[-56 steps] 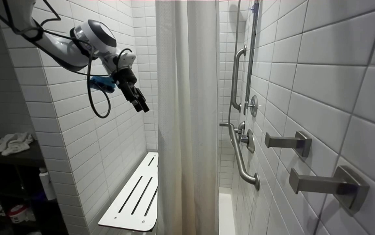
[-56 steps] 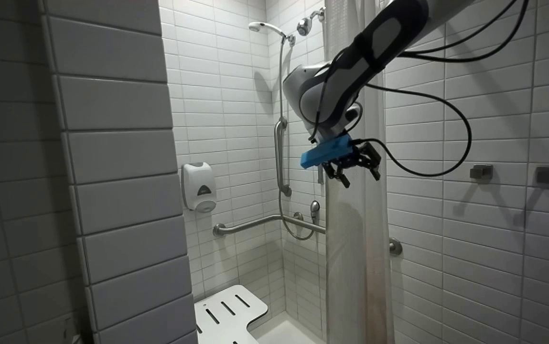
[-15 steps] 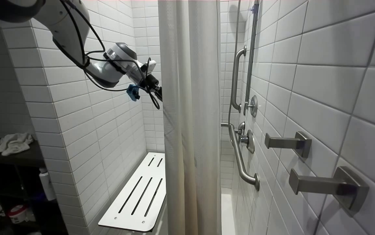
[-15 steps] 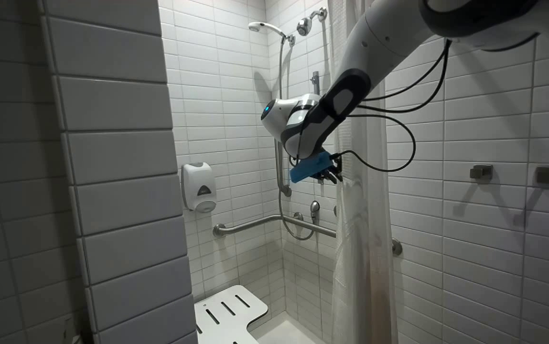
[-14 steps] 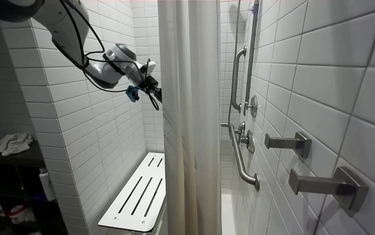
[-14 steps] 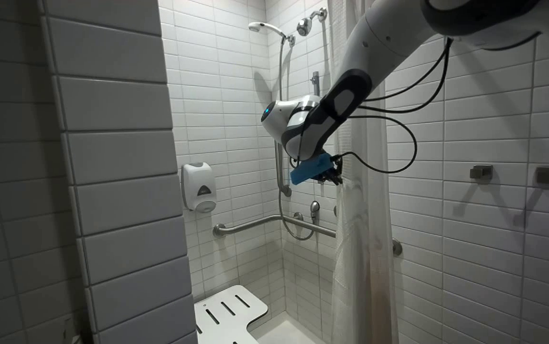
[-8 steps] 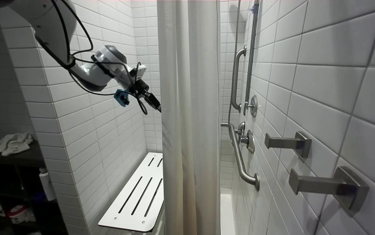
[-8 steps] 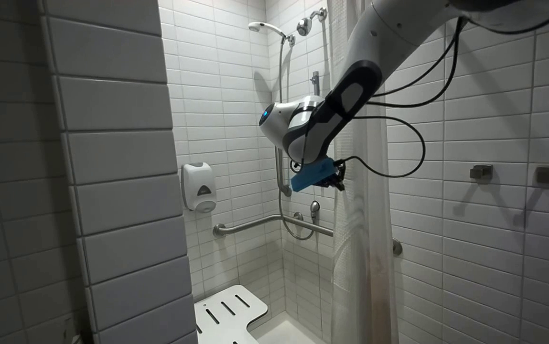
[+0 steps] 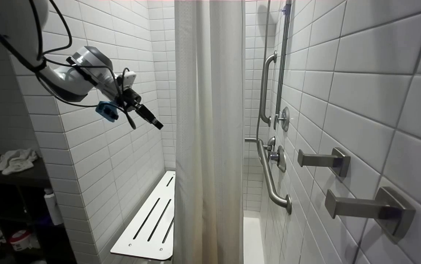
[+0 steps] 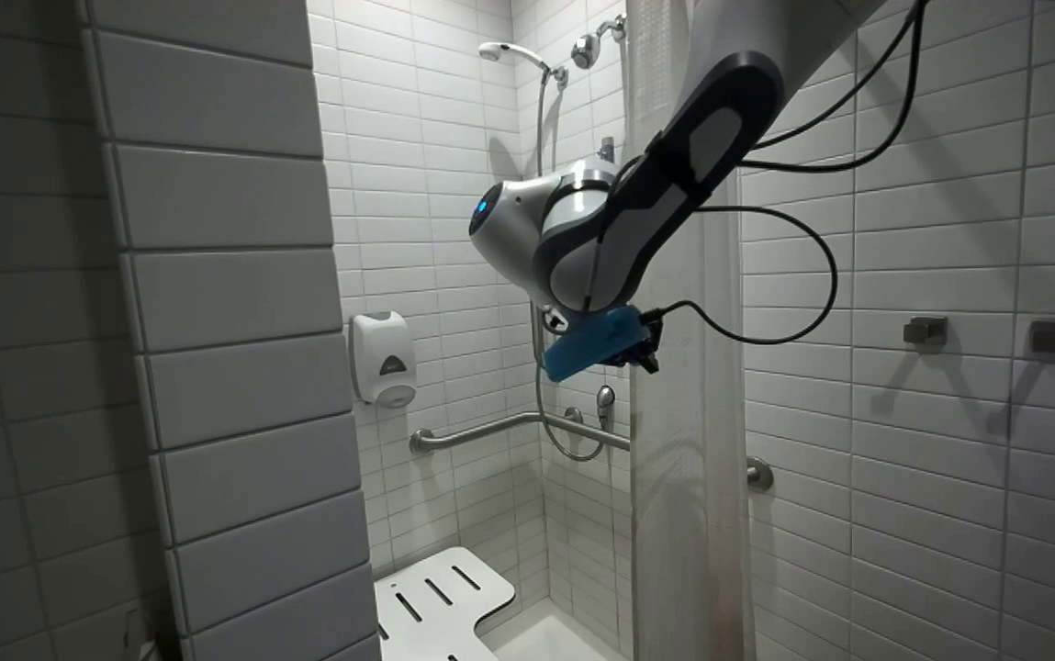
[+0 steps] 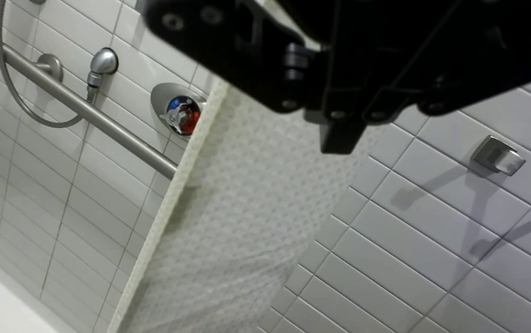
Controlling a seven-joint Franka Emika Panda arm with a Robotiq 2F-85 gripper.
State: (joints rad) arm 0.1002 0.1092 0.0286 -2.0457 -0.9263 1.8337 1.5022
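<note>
A: What is the gripper (image 9: 158,124) nearest to?

B: The shower curtain (image 9: 210,132). In an exterior view it hangs down the middle of the scene, with the gripper on its left, tilted down towards it.

A: Touching or apart?

B: Apart. Pale tiles (image 9: 168,110) show between the gripper's tip and the curtain's left edge.

A: And the fingers (image 9: 147,114)?

B: Together. In the wrist view they meet in a single dark tip, with the curtain's dimpled cloth behind.

A: What else is around the curtain?

B: In that same view, a grab bar (image 11: 108,125) runs in from the left and passes behind the curtain's edge, and an oval valve (image 11: 181,115), part blue and part red, shows just beside that edge.

A: And lower down?

B: A white slotted bench (image 9: 152,220), stretching from near to far on the left, its right side partly hidden by the curtain.

A: The right wall (image 9: 375,95)?

B: A near hook (image 9: 357,207) and a far hook (image 9: 316,159) stick out of it, both metal.
</note>
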